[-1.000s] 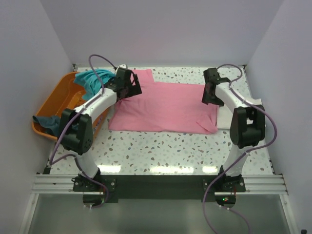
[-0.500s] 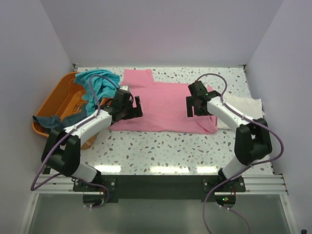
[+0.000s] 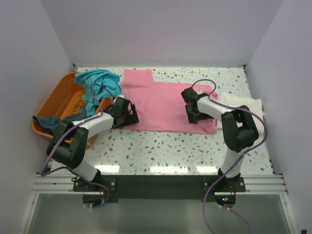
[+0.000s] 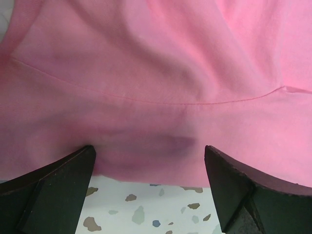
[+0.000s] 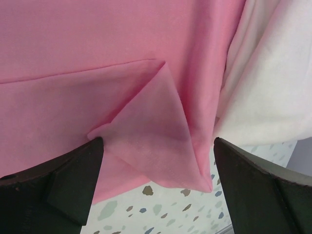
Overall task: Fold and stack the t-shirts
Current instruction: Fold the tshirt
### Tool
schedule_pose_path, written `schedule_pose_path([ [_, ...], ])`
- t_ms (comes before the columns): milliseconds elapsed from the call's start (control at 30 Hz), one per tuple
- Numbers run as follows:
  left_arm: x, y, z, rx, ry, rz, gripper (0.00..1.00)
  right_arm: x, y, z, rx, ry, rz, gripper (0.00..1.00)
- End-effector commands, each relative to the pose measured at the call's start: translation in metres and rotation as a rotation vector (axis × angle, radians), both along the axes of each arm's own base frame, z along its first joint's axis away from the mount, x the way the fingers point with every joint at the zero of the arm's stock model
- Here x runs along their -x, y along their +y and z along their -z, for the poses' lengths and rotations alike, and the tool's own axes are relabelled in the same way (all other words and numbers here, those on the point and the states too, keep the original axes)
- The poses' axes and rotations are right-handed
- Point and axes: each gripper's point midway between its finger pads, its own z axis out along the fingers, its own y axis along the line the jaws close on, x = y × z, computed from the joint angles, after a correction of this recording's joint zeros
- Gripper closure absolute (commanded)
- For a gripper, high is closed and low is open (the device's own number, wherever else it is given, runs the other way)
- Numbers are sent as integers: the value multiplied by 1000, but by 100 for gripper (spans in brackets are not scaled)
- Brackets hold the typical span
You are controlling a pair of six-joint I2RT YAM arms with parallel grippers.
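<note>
Fabric of the pink t-shirt (image 3: 165,102) lies spread flat on the middle of the speckled desk (image 3: 161,146), with one sleeve pointing to the far side. The left gripper (image 3: 129,114) stands low at the near left hem of this shirt. Its fingers (image 4: 58,180) are spread wide and hold nothing, and the hem runs across between them. The right gripper (image 3: 193,116) is likewise wide apart and empty, at the near right corner, where a small triangular flap (image 5: 151,141) is folded over. The cream-white t-shirt (image 3: 243,104) lies at the right, touching the pink edge. The teal t-shirt (image 3: 100,80) hangs over the far rim of the orange basket (image 3: 63,92) at the left. The dark slate-blue t-shirt (image 3: 44,121) hangs over its near rim.
</note>
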Motion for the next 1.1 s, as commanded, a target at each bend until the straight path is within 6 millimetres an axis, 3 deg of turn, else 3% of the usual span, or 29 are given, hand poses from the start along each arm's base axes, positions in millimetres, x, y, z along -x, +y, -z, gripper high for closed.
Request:
schedule_pose_path([
  [0, 22, 25, 27, -75, 80, -59, 0, -13, 16, -14, -69, -73, -33, 2],
  [67, 25, 27, 27, -78, 81, -66, 0, -13, 19, -9, -87, -76, -38, 1],
  [267, 31, 40, 27, -122, 88, -96, 0, -8, 3, 0, 8, -58, 19, 1],
  [400, 32, 46, 27, -138, 91, -107, 0, -5, -23, -21, 164, -105, 97, 1],
  [533, 33, 55, 26, -157, 89, -130, 0, -2, -52, -62, 309, -196, 175, 1],
  [733, 35, 59, 27, -156, 95, -136, 0, -2, -70, -86, 299, -240, 229, 1],
  [833, 35, 58, 26, -152, 91, -130, 0, 2, -74, -89, 303, -227, 243, 1],
  [933, 34, 56, 23, -146, 82, -121, 0, 3, -59, -77, 175, -206, 204, 1],
  [1067, 32, 56, 19, -146, 70, -109, 0, 3, -42, -79, 37, -215, 139, 1],
])
